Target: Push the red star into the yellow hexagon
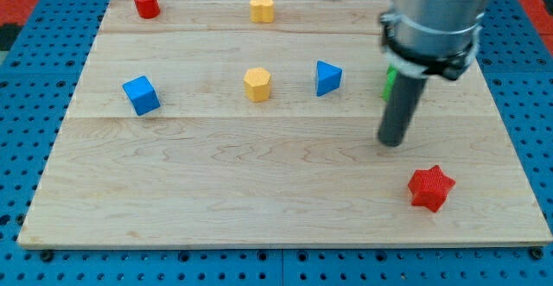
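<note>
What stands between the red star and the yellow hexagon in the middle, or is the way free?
Nothing visible blocks it. The board is bare between the red star and the yellow hexagon. The blue triangular block lies just above that line, near the hexagon. My tip is above-left of the star, not touching.
</note>
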`<state>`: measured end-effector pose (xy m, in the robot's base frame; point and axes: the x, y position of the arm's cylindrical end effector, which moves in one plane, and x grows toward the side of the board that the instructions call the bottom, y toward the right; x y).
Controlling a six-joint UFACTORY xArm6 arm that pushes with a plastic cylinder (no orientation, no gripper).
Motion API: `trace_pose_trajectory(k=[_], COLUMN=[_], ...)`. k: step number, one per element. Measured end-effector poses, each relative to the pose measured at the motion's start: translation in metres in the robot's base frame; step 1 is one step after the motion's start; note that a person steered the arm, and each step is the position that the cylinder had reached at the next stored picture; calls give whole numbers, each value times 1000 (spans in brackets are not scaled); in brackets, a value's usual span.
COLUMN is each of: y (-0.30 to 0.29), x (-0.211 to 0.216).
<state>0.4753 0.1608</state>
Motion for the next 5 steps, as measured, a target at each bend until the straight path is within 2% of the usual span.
trace_pose_trajectory(k=[1,2,3,5], y=[70,102,69,-31], x=[6,70,84,85])
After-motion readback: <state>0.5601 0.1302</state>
